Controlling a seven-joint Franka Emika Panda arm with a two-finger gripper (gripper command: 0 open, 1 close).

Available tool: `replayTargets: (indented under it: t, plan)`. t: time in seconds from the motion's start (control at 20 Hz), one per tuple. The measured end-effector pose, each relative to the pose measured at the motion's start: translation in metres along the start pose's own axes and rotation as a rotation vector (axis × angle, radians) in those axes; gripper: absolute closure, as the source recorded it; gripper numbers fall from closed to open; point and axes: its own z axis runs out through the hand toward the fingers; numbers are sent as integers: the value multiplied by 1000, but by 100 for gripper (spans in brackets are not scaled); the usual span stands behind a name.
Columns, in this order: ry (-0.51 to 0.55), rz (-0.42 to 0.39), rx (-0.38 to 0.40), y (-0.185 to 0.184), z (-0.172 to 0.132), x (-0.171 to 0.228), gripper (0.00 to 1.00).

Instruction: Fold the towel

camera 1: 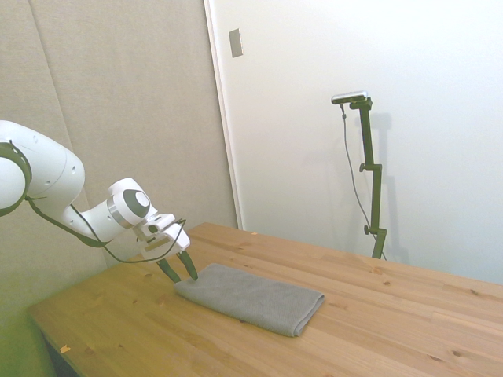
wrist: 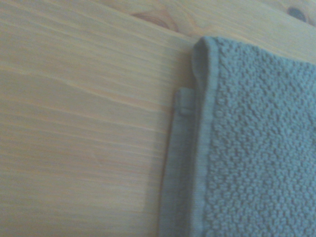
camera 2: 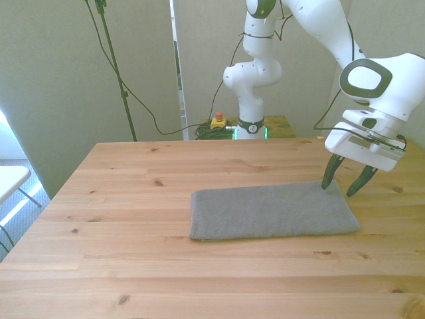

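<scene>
You are looking at the towel (camera 2: 272,211) lying flat on the wooden table (camera 2: 133,266), a grey rectangle already doubled into layers, with its long side running across the front view from about the middle toward the front view's right. The gripper (camera 2: 344,187) is hanging just over the towel's far corner at the front view's right end, tilted, with its two dark fingers (camera 2: 328,175) spread apart and nothing between them; one fingertip is sitting at the cloth's edge and the other is standing just past the end, over bare wood. In the side view you are seeing the gripper (camera 1: 179,273) reaching in from the left, its tips right at the near end of the towel (camera 1: 251,298), though you cannot tell whether they are actually touching the fabric. The wrist view is showing you the towel's hemmed edge (wrist: 202,138) up close, with a lower layer (wrist: 178,163) peeking out beside the top one on the table (wrist: 84,123).
</scene>
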Motion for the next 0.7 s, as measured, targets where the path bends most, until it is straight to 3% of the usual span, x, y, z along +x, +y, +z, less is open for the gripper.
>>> replayTargets:
  t: [0.4,0.45,0.7]
  plan:
    - [123,48,-151,28,31,27,0]
    - [124,49,-152,28,31,27,100]
    - [124,49,-149,28,31,27,100]
